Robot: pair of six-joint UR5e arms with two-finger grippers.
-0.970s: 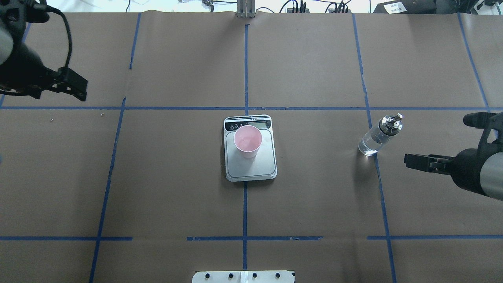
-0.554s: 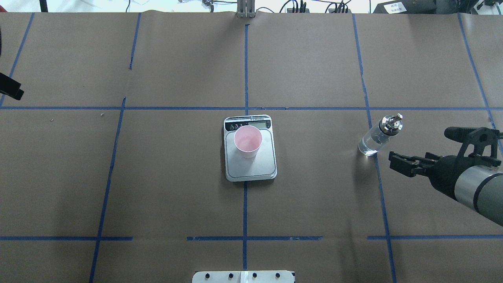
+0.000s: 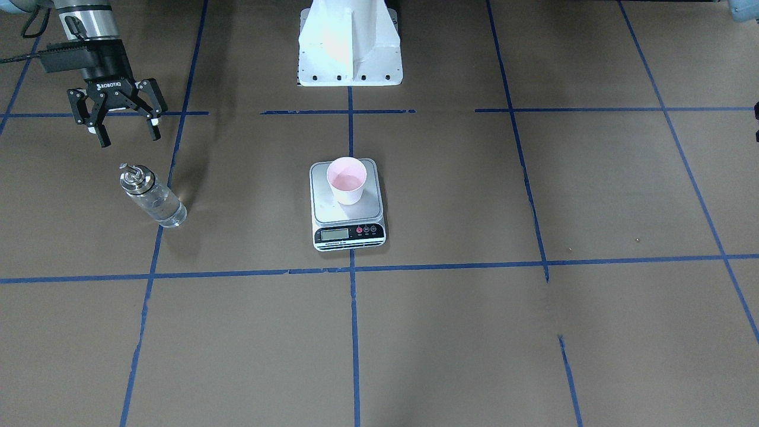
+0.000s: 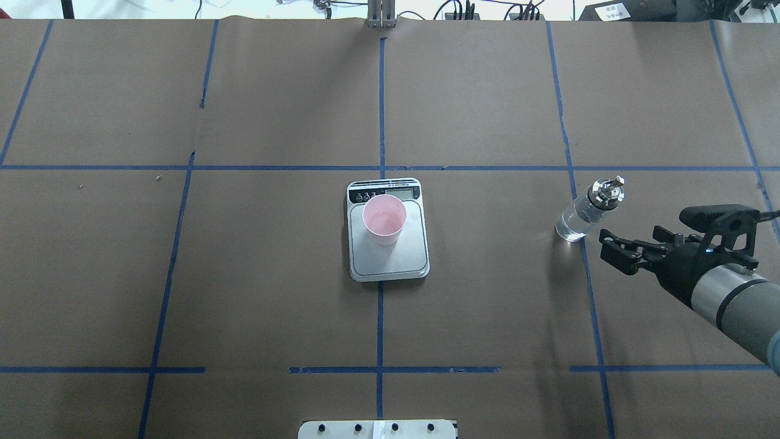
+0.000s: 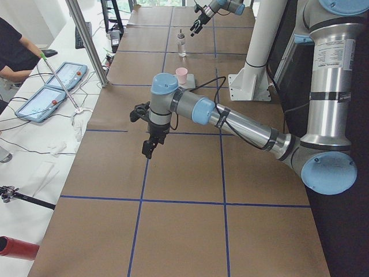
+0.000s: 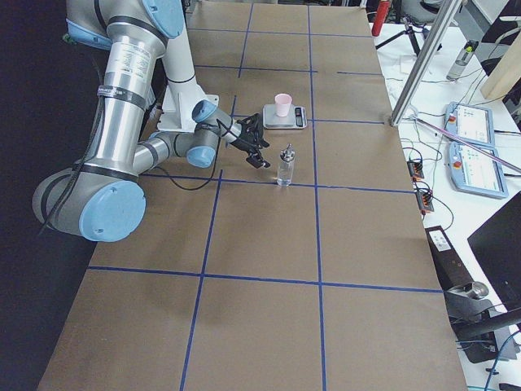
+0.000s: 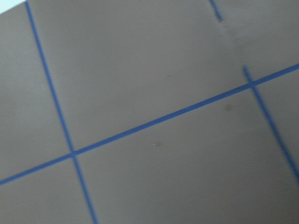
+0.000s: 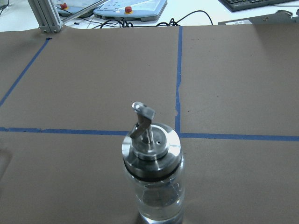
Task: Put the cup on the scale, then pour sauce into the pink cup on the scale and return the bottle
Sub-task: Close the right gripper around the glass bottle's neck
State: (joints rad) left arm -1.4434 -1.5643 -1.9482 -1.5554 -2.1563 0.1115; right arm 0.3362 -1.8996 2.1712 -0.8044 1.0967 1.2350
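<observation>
The pale pink cup [image 4: 384,219] [image 3: 347,179] stands upright on the silver scale [image 4: 396,259] [image 3: 323,204] at the table's middle. The clear glass bottle [image 4: 585,213] [image 3: 153,198] [image 8: 152,177], with a silver cap and spout, stands upright on the table to the scale's right, some clear sauce low inside. My right gripper [image 4: 609,250] [image 3: 129,135] [image 6: 260,147] hovers open just short of the bottle, on the robot's side of it, touching nothing. My left gripper [image 5: 149,147] hangs over bare table far from the scale; it is open.
Blue tape lines cross the brown paper cover. The white robot base [image 3: 350,47] stands at the table's near edge behind the scale. Beyond the far edge are an aluminium post [image 5: 86,40], teach pendants [image 6: 468,130] and a seated person [image 5: 17,52].
The left arm has swung out of the overhead view to the left. The right gripper, still open, has moved in toward the bottle. Cup, scale and bottle have not moved.
</observation>
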